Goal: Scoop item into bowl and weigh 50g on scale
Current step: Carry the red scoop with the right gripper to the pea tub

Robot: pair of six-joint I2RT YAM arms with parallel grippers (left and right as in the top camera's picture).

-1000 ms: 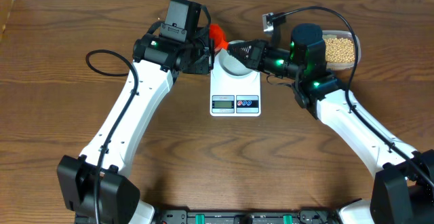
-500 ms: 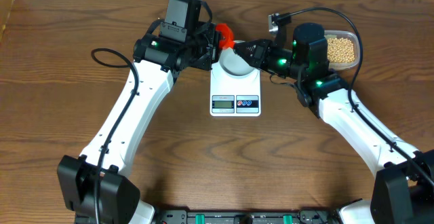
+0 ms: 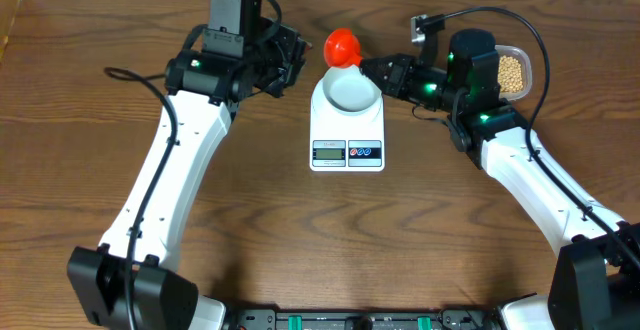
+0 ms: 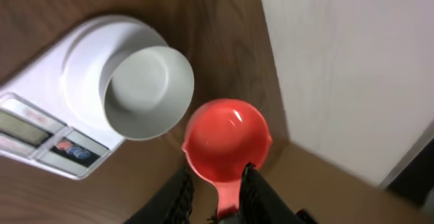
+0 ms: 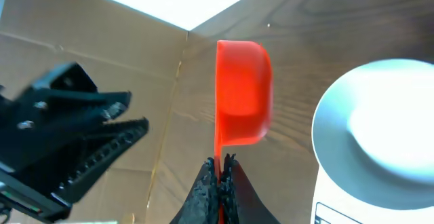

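A red scoop (image 3: 343, 45) hangs just behind the white bowl (image 3: 348, 90), which stands empty on the white scale (image 3: 347, 130). My right gripper (image 3: 368, 67) is shut on the scoop's thin handle, as the right wrist view shows (image 5: 220, 160). The scoop's cup (image 4: 227, 139) is empty. My left gripper (image 3: 297, 62) sits a short way left of the scoop. Its jaws stand apart and wider than the handle in the left wrist view (image 4: 217, 172). The beans (image 3: 512, 70) lie in a clear tub behind my right arm.
The clear tub (image 3: 527, 58) stands at the back right, near the table's rear edge and the white wall (image 4: 352, 68). A black cable (image 3: 125, 70) loops over the table beside my left arm. The scale's display and buttons (image 3: 347, 152) face the front.
My left gripper has opened and drawn back to the left, away from the scoop. The right gripper has carried the scoop a little to the right, behind the bowl.
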